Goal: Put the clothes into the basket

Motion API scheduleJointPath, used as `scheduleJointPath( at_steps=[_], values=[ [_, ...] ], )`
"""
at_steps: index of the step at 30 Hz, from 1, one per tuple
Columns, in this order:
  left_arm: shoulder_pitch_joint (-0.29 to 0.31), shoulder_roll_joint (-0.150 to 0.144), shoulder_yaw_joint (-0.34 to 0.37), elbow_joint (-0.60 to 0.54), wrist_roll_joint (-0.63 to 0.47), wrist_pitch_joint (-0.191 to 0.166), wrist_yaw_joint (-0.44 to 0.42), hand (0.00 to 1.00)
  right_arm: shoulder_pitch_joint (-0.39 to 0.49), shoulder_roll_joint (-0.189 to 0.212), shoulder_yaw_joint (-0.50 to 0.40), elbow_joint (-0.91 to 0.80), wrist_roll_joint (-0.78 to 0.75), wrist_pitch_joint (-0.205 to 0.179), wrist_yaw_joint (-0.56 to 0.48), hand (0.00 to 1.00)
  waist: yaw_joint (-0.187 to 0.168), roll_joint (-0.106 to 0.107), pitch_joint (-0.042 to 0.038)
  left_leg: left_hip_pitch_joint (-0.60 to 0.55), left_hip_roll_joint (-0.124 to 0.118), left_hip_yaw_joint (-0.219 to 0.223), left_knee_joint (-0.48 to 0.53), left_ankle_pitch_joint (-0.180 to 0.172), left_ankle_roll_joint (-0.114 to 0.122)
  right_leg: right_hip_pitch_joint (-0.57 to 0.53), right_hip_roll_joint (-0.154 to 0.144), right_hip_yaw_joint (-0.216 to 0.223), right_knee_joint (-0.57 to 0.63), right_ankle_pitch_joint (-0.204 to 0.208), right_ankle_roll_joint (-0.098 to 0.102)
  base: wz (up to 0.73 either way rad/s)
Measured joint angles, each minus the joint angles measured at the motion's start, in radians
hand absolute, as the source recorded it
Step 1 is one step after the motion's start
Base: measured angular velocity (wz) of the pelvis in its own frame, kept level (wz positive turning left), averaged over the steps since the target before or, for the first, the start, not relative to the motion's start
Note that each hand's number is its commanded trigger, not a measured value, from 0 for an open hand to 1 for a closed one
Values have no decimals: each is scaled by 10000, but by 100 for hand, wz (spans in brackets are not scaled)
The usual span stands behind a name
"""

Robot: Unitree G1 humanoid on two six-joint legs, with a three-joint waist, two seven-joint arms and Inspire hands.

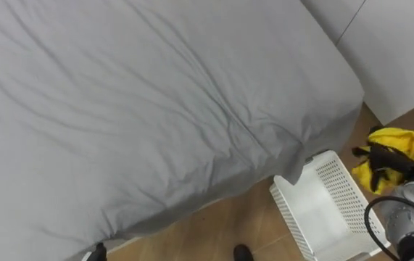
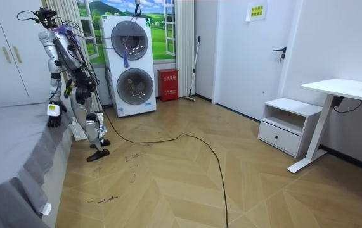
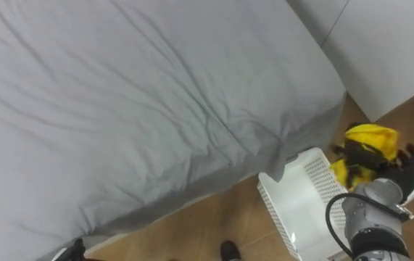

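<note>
Bright, even light leaves soft shadows across the sheet (image 1: 156, 109).

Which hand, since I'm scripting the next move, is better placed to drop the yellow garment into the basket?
Right. The right hand grips the yellow garment just beside the white basket; the left hand hangs by the bed edge, away from both.

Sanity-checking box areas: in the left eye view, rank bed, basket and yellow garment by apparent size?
1. bed, by far.
2. basket, though partly hidden behind the arm.
3. yellow garment, smallest, bunched in the right robot hand.
</note>
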Motion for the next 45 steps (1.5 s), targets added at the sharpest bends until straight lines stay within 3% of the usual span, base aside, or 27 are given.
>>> scheduleJointPath(
  at_steps=[14,17,21,26,32,35,38,42,45],
  values=[
    [12,107,-155,-14,-241,31,2,0,70,0,38,-530,855,1,-196,0,8,-59,-36,134,4,-50,-4,3,5,226,-7,-159,-103,3,-4,2],
    [-13,128,-144,-16,-223,21,2,0,191,2,39,-1234,921,-1,-341,0,7,-106,-65,137,1,-108,-2,3,5,231,-4,-160,-95,3,-4,0],
    [79,125,-206,-7,-225,12,2,0,867,35,259,-2136,862,-139,-414,0,7,-297,-192,263,16,-216,-3,10,-6,505,5,-303,-245,14,-22,10],
    [302,122,-171,-153,-229,6,1,0,1283,86,316,-2369,830,-160,-407,0,-9,-372,-206,550,3,-356,-28,10,-6,965,-26,-446,-494,42,-11,9],
    [674,114,46,-393,38,2,0,0,2325,340,437,-3333,927,-161,164,0,49,-382,-203,892,16,-435,-111,10,-11,1395,-11,-552,-783,60,-15,3],
    [950,116,232,-396,393,-62,0,0,2849,664,453,-3542,1137,-174,609,0,67,-435,-188,1382,5,-461,-236,10,-24,1946,-16,-587,-982,50,-21,2],
    [1145,111,214,-436,604,-143,2,0,3290,830,1196,-3509,1613,-177,779,0,71,-550,-165,1705,-23,-647,-318,9,-29,2458,-45,-817,-1240,47,-15,22],
    [1556,53,217,-804,1007,-236,4,0,3551,1366,1709,-2655,1569,-177,1281,0,162,-748,-233,2226,-114,-1090,-469,7,-47,3262,-118,-1244,-1694,53,3,32],
    [1672,-57,270,-958,1350,-284,9,0,3605,1615,1813,-1674,1652,-161,1602,0,314,-751,-228,2429,-200,-1578,-538,6,-45,3761,-183,-1519,-1859,16,75,41]
  ],
)
